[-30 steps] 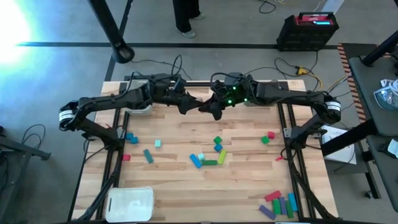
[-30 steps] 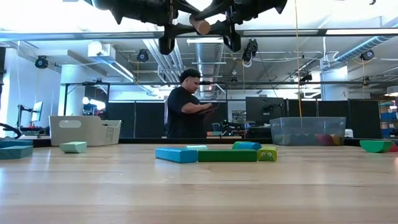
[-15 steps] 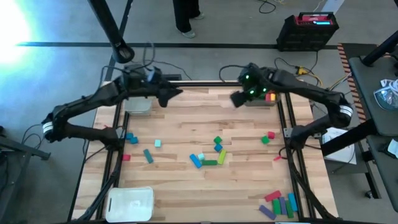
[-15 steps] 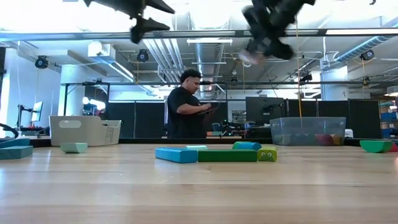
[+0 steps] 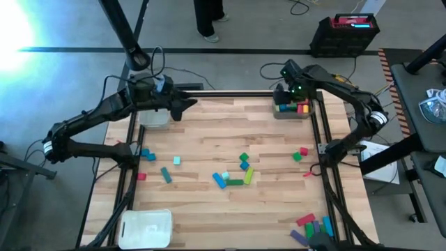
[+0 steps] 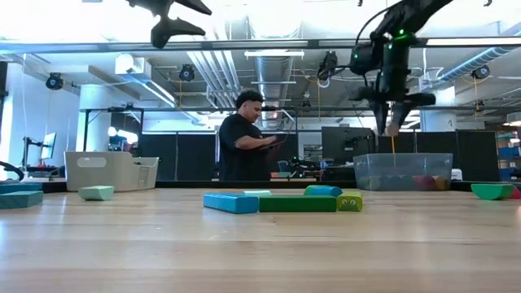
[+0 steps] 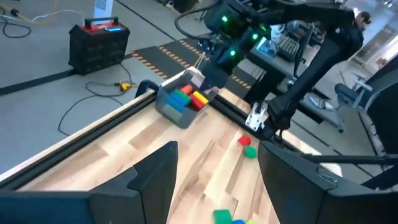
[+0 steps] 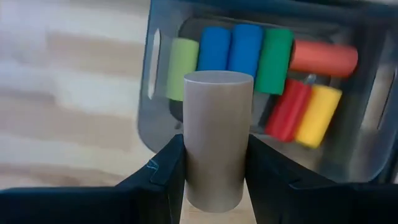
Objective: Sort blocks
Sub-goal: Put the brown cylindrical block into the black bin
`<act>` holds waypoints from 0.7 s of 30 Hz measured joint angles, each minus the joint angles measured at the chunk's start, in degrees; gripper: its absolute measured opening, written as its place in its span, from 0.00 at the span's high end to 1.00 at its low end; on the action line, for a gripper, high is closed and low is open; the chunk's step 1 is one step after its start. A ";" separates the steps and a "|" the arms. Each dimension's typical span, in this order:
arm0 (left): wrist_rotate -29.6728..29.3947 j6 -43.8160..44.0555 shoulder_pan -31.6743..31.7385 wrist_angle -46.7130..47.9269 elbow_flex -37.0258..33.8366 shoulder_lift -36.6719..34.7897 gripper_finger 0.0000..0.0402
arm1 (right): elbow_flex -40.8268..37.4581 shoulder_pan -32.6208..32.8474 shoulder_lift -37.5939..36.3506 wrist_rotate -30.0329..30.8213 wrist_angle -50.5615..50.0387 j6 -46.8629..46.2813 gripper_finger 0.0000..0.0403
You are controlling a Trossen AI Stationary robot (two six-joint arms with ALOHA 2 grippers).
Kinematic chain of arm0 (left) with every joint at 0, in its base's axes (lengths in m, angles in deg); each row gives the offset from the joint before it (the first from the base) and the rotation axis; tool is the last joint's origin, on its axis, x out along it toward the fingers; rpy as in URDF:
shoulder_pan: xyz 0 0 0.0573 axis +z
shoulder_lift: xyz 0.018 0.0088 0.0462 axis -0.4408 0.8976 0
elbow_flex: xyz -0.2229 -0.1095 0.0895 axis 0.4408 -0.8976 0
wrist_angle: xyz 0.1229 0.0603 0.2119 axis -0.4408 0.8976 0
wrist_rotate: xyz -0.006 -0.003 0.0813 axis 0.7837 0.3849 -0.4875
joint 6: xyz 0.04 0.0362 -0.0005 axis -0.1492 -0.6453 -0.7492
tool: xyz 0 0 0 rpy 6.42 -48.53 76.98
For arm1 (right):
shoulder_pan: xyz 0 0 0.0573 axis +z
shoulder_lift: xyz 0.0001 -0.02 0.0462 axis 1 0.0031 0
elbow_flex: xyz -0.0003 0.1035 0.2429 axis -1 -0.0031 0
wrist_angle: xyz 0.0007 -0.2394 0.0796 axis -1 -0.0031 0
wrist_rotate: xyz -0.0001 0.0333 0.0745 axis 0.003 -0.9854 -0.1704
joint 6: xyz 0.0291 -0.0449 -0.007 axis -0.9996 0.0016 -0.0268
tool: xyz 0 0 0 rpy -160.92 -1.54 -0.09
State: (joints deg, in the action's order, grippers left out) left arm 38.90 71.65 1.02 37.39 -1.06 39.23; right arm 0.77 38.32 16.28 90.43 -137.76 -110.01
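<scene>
Where the two dark fingers of the right gripper meet it, a pale tan cylinder block is pinched upright between them, one finger on each side, closed firmly against it. Straight beyond the fingertips lies a clear tray holding rounded blocks side by side: a lime one, two blue, a green, an orange-red, a red and a yellow. In the high view this gripper hangs over that tray at the counter's far right corner.

The left gripper is raised near the far left corner, beside a grey tray; its fingers stand wide apart with nothing between them.

More blocks lie well away from both sets of fingers: a blue, green and yellow cluster mid-counter, teal pieces toward the left, red and green ones toward the right, and a group at the near right edge. A person stands beyond the counter.
</scene>
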 joint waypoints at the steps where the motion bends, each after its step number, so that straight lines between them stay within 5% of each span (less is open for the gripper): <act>1: 0.00 -0.27 0.00 0.41 0.00 -0.02 0.48 | 0.00 -0.27 0.73 -0.03 0.00 3.92 0.69; 10: 0.02 -0.22 0.00 3.07 0.00 -0.13 0.48 | 5.97 -0.76 11.54 4.97 -5.91 40.94 0.69; 21: -0.08 4.43 -1.38 8.63 0.00 -1.31 0.48 | 9.97 -2.83 22.96 8.34 -9.35 64.15 0.69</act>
State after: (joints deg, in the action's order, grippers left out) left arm 38.82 76.08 -0.35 46.03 -1.06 37.92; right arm 10.74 35.49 39.24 98.77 -147.11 -45.86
